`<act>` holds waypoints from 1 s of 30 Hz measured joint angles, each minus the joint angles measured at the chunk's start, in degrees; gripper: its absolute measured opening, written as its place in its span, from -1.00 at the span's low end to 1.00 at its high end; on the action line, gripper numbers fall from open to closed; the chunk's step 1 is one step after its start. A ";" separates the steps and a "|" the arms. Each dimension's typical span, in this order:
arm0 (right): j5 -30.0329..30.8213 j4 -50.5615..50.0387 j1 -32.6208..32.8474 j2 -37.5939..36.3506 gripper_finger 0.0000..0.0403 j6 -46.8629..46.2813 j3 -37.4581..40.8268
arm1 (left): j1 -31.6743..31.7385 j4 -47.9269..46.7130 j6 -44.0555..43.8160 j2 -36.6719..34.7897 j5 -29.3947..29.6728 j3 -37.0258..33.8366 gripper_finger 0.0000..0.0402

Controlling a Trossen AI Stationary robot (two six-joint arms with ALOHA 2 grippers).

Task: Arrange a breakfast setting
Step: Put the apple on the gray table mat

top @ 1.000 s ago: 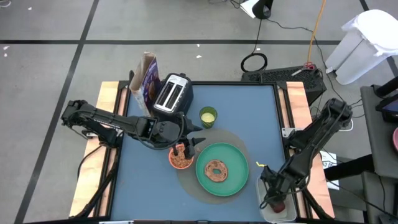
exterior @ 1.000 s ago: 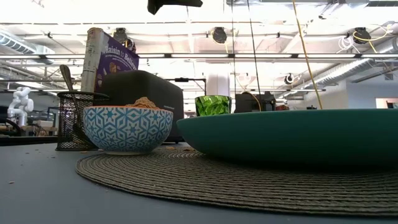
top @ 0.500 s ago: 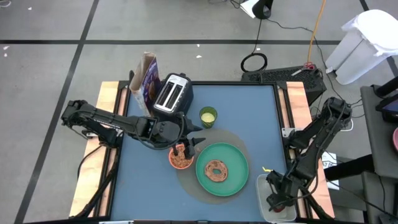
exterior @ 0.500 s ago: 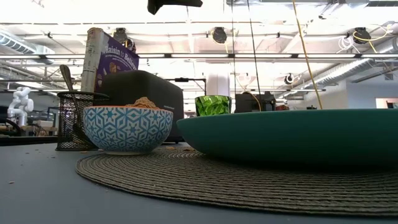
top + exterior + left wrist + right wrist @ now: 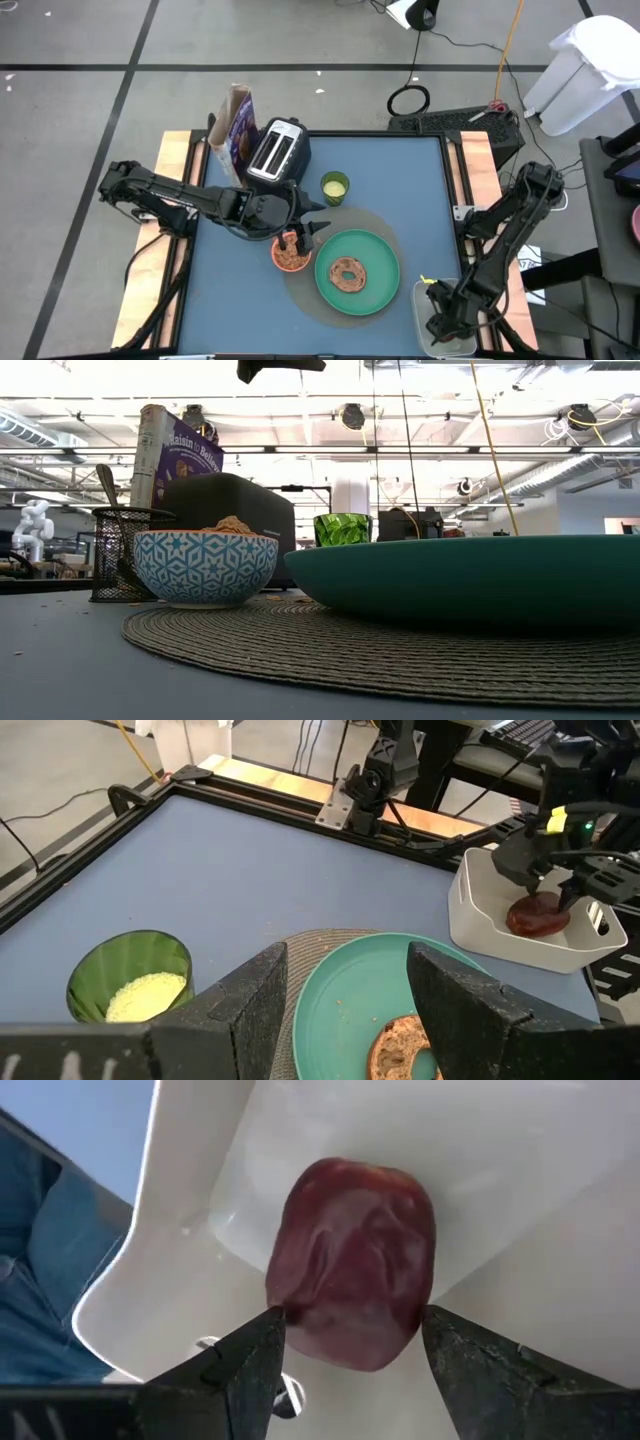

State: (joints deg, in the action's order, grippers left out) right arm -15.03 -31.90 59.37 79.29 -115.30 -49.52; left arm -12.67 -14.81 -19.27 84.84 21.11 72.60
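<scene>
The green plate lies on a round woven mat with the brown bagel on it. The bowl, filled with cereal, stands left of the plate. The purple cereal box stands at the far left. A spoon stands in a black mesh holder. The dark-red fruit lies in the white tub at the near right corner. My right gripper is open and down in the tub, one finger on each side of the fruit. My left gripper is open and empty, hovering beside the bowl. My right gripper comes at the fruit from above, its fingers close against the fruit's two sides. I cannot tell whether they touch it. The fruit rests on the tub's floor.
A black toaster stands at the far left beside the cereal box. A green cup stands just beyond the mat. The blue table top is bare to the right of the plate and at the near left.
My right gripper has gone toward the table's near edge over the white tub, ending over the fruit. The left arm and the things on the mat have kept still.
</scene>
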 joint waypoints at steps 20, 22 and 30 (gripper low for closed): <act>0.17 0.43 0.00 -0.04 0.22 2.45 0.00 | -0.01 0.00 0.83 0.00 -0.01 0.00 0.06; 0.15 0.42 0.00 -0.04 0.23 2.68 0.00 | 0.00 -0.02 0.83 0.00 -0.01 0.00 0.06; 0.18 0.55 0.00 -0.04 0.23 3.54 0.00 | -0.39 0.00 1.02 0.00 -0.01 0.00 0.06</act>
State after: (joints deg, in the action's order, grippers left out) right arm -14.85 -31.35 59.37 79.24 -111.77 -49.52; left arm -13.05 -14.81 -18.25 84.84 21.10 72.60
